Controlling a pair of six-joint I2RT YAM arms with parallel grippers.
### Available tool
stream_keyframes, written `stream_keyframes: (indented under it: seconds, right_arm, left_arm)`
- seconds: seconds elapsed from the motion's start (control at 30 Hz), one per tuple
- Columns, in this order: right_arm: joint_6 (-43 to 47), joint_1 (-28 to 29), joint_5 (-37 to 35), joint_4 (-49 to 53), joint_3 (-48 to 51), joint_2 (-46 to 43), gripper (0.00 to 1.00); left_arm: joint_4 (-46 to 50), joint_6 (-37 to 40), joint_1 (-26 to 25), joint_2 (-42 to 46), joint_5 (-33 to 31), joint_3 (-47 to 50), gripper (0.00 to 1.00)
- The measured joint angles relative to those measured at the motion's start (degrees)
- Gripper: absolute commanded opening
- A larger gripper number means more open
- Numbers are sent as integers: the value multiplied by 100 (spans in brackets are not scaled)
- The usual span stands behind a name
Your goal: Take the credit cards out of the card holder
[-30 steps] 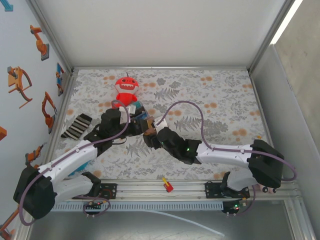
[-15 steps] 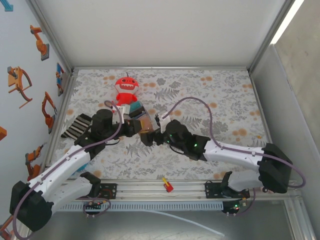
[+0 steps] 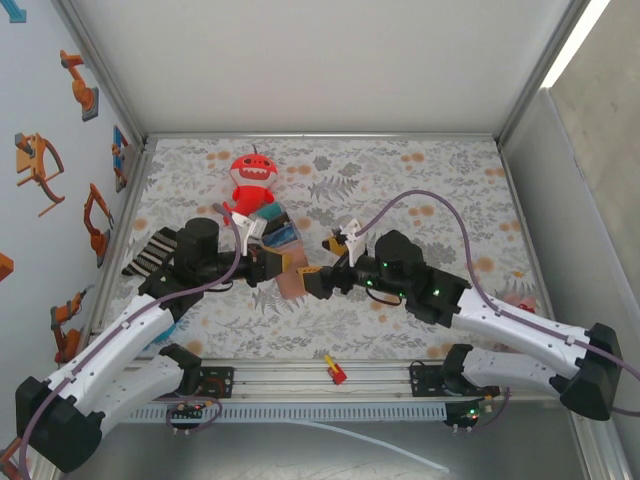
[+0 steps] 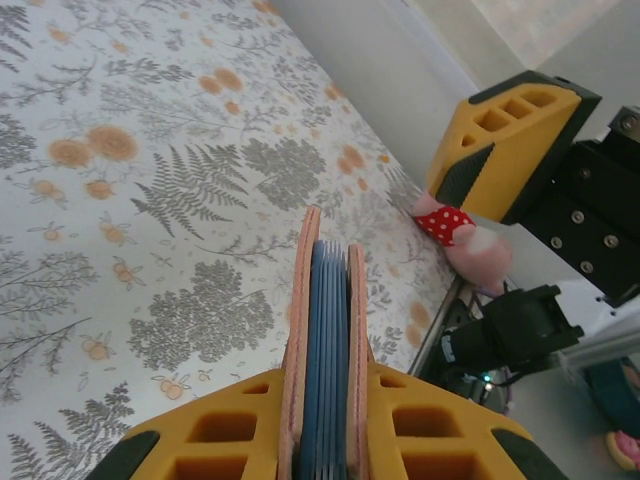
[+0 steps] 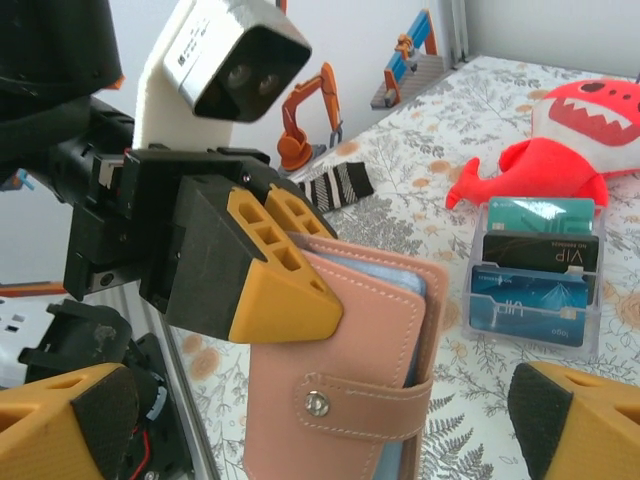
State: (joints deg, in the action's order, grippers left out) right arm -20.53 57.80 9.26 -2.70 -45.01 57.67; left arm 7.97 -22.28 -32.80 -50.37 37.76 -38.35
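striped cloth (image 3: 152, 254): black and white, lying flat by the left edge of the floral mat (image 3: 430, 190).
red plush toy (image 3: 253, 180): sits on the far left part of the mat, its toothy face turned toward the arms.
left gripper (image 4: 326, 425): clenched on the card holder (image 5: 345, 400); its yellow fingers press the two covers from either side.
clear stand (image 5: 535, 285): on the mat just in front of the red plush toy, with teal, black and blue cards stepped in it; it stands beyond the card holder and apart from it.
card holder: tan-pink and leather-like, folded shut, with the strap and its snap stud fastened across the open side. It stands upright in the left gripper, between the two grippers and left of the mat's middle. The left wrist view shows blue layers packed between the covers.
right gripper (image 5: 320, 405): released, fingers spread wide, facing the strap side of the card holder from just beside it; neither finger is on it.
red-and-yellow piece (image 3: 335, 370): small, lying on the rail at the near edge.
pink toy (image 4: 478, 252): has a red dotted patch and lies by the right edge of the mat.
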Motion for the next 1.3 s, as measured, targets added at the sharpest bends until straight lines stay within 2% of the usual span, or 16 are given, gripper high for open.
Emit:
stream_keyframes:
  seconds: [0.17,0.4,0.9,1.3]
  right_arm:
    - [66,-168,225,52,216,-234,86]
    - [105,-210,699,81,221,11,71]
    - [127,-442,1478,-55,197,321,68]
    - [90,-450,2033,-181,-116,905,56]
  left_arm:
    - [-131,13,0,48,402,0,3]
    - [-409,4,-7,107,636,0,2]
    - [-634,7,-92,243,922,0,2]
    - [-1263,-337,-92,92,638,101,3]
